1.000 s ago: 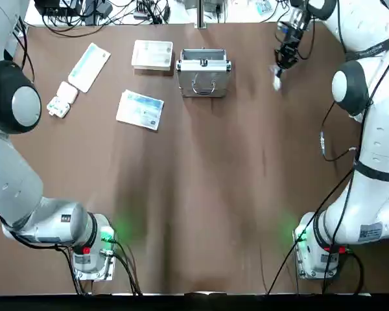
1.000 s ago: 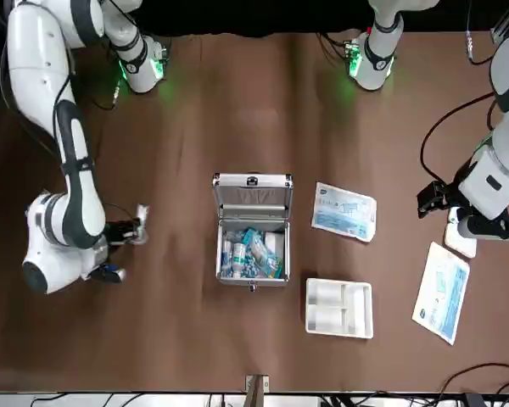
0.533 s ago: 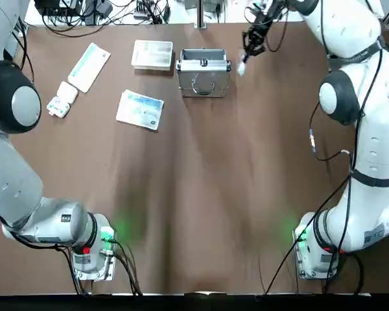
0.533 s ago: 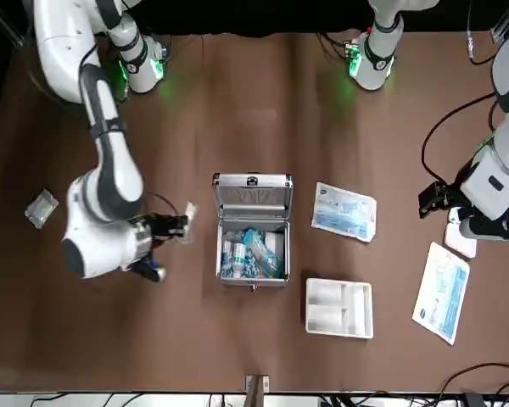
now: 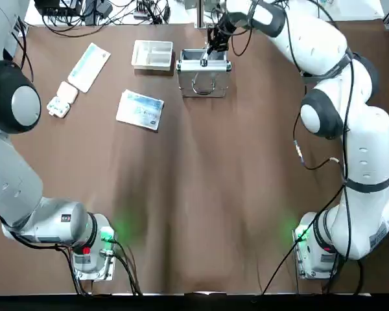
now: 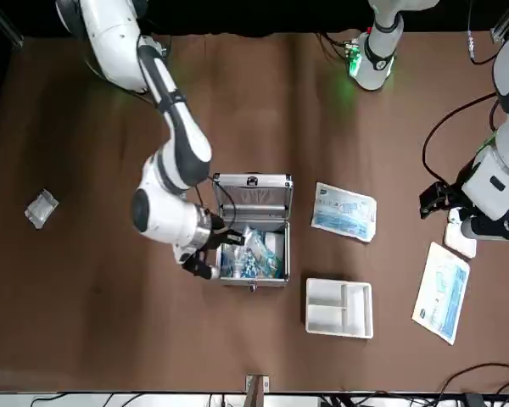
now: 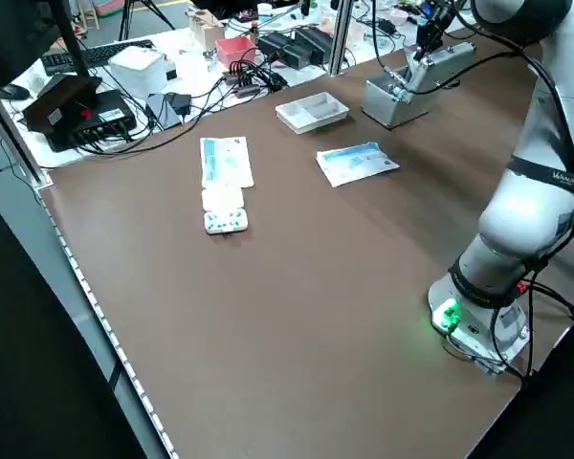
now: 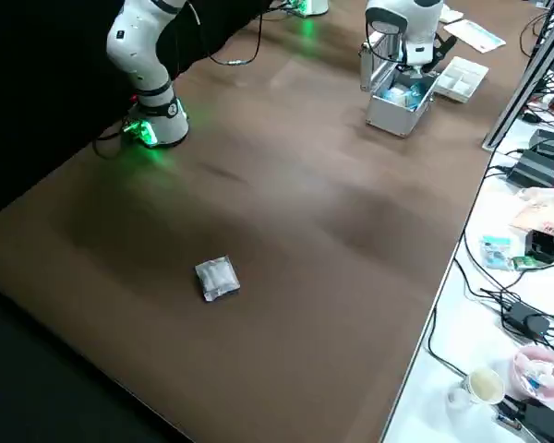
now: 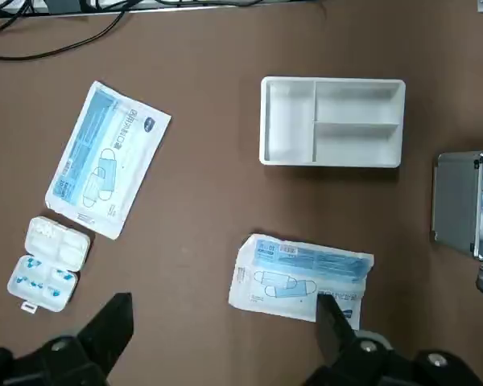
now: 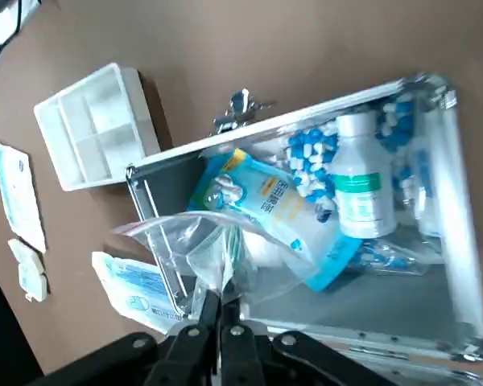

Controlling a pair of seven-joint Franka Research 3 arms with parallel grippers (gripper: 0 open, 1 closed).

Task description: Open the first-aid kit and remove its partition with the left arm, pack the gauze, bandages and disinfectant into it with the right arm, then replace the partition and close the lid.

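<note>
Seen from overhead, the right gripper (image 5: 215, 44) hangs over the open first-aid kit (image 5: 203, 72), positioned, I'd say, for dropping its load inside. The partition (image 5: 153, 54) sits just beside the kit, set aside so the well is free.

From across the table, the lid (image 6: 253, 195) stands up behind the kit's contents, and one clear packet (image 6: 41, 208) lies well apart from the kit.

In the right wrist view, the fingers are pinched tight on a clear plastic bag (image 10: 195, 251) above the kit, where the disinfectant (image 10: 357, 189) already lies.

In the left wrist view, the left gripper (image 9: 225, 322) hovers spread wide and empty, away from the kit.
</note>
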